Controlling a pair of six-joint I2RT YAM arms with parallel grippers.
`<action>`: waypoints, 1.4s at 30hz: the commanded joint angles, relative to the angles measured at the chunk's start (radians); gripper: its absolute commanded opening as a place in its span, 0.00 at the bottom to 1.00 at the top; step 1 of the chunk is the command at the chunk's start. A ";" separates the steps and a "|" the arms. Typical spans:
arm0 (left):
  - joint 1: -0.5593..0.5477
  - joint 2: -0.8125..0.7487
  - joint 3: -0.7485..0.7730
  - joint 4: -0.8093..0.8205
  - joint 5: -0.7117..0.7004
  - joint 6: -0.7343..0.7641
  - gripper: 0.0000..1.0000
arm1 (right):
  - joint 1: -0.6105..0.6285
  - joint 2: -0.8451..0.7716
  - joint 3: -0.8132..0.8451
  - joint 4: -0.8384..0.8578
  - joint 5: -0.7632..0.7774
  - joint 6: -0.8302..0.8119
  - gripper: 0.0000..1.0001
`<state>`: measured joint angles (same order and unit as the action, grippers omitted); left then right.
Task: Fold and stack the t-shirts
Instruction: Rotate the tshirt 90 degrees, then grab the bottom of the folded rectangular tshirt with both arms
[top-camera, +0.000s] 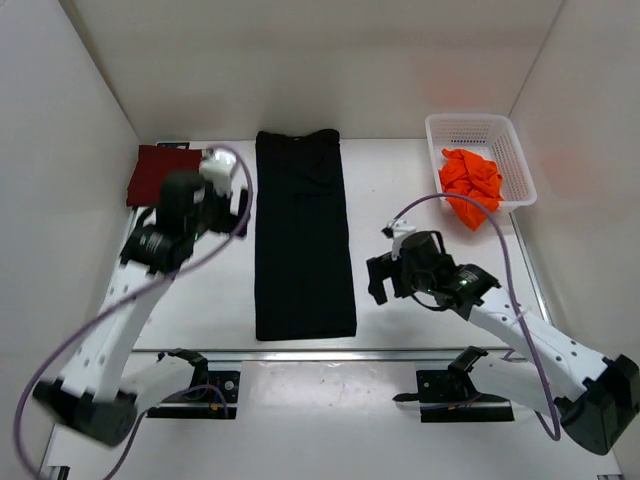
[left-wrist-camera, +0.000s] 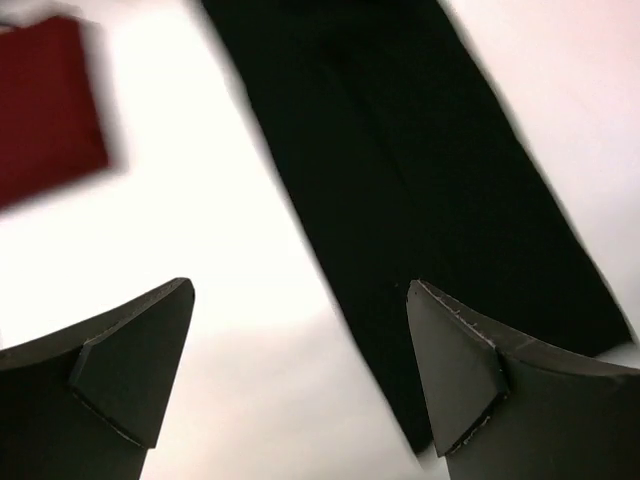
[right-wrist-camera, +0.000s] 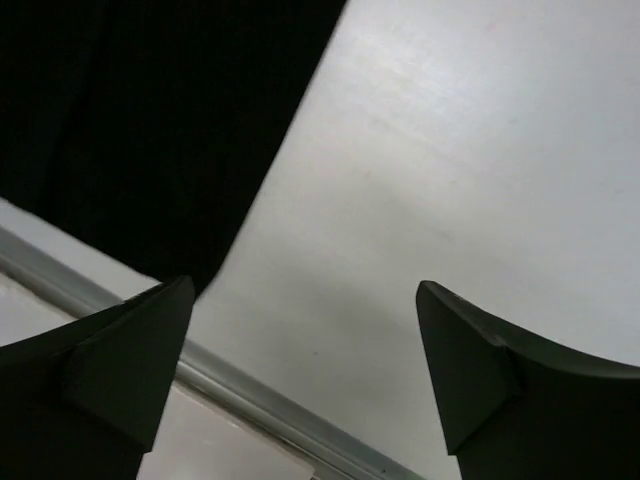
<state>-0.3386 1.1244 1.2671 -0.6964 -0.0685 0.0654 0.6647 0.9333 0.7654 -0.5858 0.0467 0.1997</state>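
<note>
White walls close in a pale surface (top-camera: 400, 190). The black shirt (top-camera: 303, 235) lies down its middle as a narrow strip, long axis running from far edge to near edge. The maroon shirt (top-camera: 160, 172) sits folded by the far-left corner. The orange shirt (top-camera: 472, 182) is crumpled in a basket (top-camera: 480, 125) at the far-right corner, spilling over its near rim.

The left claw (left-wrist-camera: 300, 288) is released and empty. It hovers between maroon and black, with the strip to its right. The right claw (right-wrist-camera: 305, 288) is also released and empty, and hangs just off the strip's near-right corner, the cloth to its left.

The strip probably needs folding across its length next. The right arm is nearer the near end, the left nearer the far half.
</note>
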 joint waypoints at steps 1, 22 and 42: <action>-0.114 -0.118 -0.196 -0.173 0.122 -0.045 0.98 | 0.048 0.032 -0.040 0.056 -0.067 0.036 0.86; 0.020 0.058 -0.667 -0.103 0.423 -0.443 0.72 | 0.099 0.188 -0.269 0.334 -0.248 0.584 0.47; -0.050 0.271 -0.647 0.017 0.466 -0.518 0.31 | 0.101 0.364 -0.244 0.406 -0.349 0.641 0.37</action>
<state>-0.3782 1.3922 0.6163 -0.7284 0.3820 -0.4465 0.7528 1.2675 0.4957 -0.2192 -0.2760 0.8391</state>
